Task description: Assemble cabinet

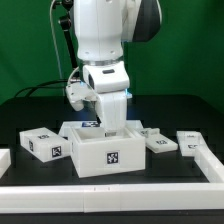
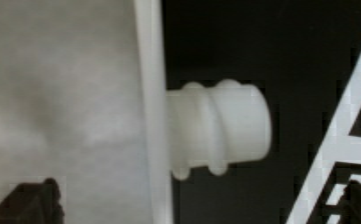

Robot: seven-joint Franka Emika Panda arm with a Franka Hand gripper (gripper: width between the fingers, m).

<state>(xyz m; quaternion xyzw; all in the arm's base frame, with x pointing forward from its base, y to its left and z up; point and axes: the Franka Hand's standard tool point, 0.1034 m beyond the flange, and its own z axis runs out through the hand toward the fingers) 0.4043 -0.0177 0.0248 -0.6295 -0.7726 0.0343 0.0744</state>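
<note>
Cabinet (image 1: 105, 152) stands in the middle of the black table (image 1: 30, 105), near the front white rail (image 1: 110, 190). Its tagged face is toward the camera, and small tagged blocks (image 1: 45, 144) lie apart on either side. The gripper (image 1: 113, 121) reaches down at its open top, fingertips hidden by the wall — they are spread, not pinching anything. The wrist view shows a white panel (image 2: 70, 100) with a ribbed peg (image 2: 225, 138) sticking out of it. The step in hand looks like work inside the shell. Doing it well probably means keeping the wrist square and pressing straight — a sideways shove could skid the light shell toward the blocks.
</note>
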